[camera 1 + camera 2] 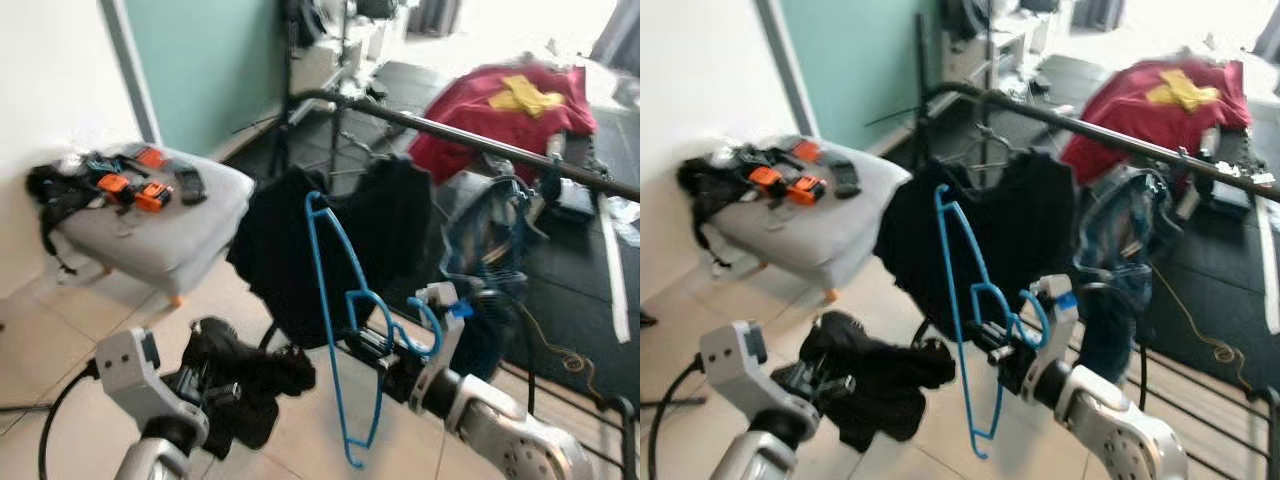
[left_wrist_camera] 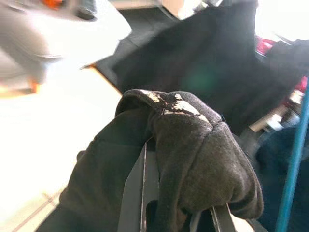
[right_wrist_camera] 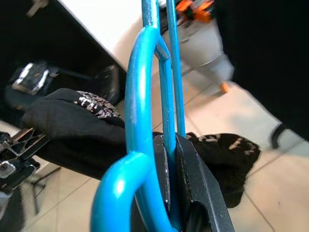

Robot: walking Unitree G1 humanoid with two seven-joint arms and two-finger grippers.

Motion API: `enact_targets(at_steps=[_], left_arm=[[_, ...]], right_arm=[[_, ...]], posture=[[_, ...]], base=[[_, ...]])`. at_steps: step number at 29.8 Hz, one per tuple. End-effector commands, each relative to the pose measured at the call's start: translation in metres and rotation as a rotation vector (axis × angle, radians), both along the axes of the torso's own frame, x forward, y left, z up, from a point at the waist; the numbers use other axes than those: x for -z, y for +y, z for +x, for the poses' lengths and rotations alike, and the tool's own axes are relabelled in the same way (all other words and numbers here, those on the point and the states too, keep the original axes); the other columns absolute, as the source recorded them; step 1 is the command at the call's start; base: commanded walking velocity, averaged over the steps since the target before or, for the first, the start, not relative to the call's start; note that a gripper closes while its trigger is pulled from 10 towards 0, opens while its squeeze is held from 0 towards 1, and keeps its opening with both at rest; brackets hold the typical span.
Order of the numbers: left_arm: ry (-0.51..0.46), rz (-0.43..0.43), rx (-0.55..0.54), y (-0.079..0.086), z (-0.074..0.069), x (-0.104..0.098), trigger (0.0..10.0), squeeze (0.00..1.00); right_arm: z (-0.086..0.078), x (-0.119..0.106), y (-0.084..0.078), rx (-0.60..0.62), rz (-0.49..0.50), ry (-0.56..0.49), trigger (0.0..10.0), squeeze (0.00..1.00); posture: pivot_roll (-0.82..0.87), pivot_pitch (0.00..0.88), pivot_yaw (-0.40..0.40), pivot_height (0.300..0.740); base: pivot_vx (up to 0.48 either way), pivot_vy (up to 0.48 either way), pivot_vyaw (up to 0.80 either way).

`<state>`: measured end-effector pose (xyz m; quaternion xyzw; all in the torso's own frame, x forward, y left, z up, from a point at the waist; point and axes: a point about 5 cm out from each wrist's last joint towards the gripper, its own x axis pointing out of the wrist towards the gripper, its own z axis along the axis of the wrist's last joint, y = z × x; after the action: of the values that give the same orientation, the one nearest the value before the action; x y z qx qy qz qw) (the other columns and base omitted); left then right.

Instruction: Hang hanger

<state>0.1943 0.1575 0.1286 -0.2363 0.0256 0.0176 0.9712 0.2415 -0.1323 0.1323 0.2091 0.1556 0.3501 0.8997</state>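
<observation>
Hanger (image 1: 335,300) clamped in right gripper (image 1: 385,350) fingers, not yet on rail (image 1: 480,140); left gripper (image 1: 215,385) grips dark garment (image 1: 250,385).

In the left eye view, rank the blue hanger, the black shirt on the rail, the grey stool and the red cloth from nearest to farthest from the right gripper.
1. Blue hanger: clamped in the right gripper.
2. Black shirt: just behind it, hanging on the rail.
3. Grey stool: off to the robot's left, by the wall.
4. Red cloth: far back on the right, beyond the rail.
</observation>
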Motion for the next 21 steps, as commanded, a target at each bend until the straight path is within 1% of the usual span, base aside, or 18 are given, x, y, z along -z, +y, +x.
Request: enact_targets(at_steps=[1, 17, 21], left_arm=[[-0.039, -0.001, 0.000, -0.0005, -0.0002, -0.0070, 10.0, 0.00], [-0.022, 0.009, 0.011, 0.0045, 0.0005, -0.0063, 10.0, 0.00], [-0.016, 0.003, 0.009, 0.0062, 0.0006, -0.0060, 10.0, 0.00]], right_arm=[[-0.0015, 0.0015, -0.0013, 0.000, -0.001, 0.012, 10.0, 0.00], [-0.0040, 0.0003, 0.0061, -0.020, 0.006, 0.009, 10.0, 0.00], [-0.0054, -0.0001, 0.0082, -0.040, 0.010, 0.012, 10.0, 0.00]], posture=[[-0.06, 0.080, -0.066, 0.736], [-0.05, 0.089, -0.058, 0.736], [-0.04, 0.086, -0.057, 0.736]], base=[[0.000, 0.000, 0.78], [0.000, 0.000, 0.78], [0.000, 0.000, 0.78]])
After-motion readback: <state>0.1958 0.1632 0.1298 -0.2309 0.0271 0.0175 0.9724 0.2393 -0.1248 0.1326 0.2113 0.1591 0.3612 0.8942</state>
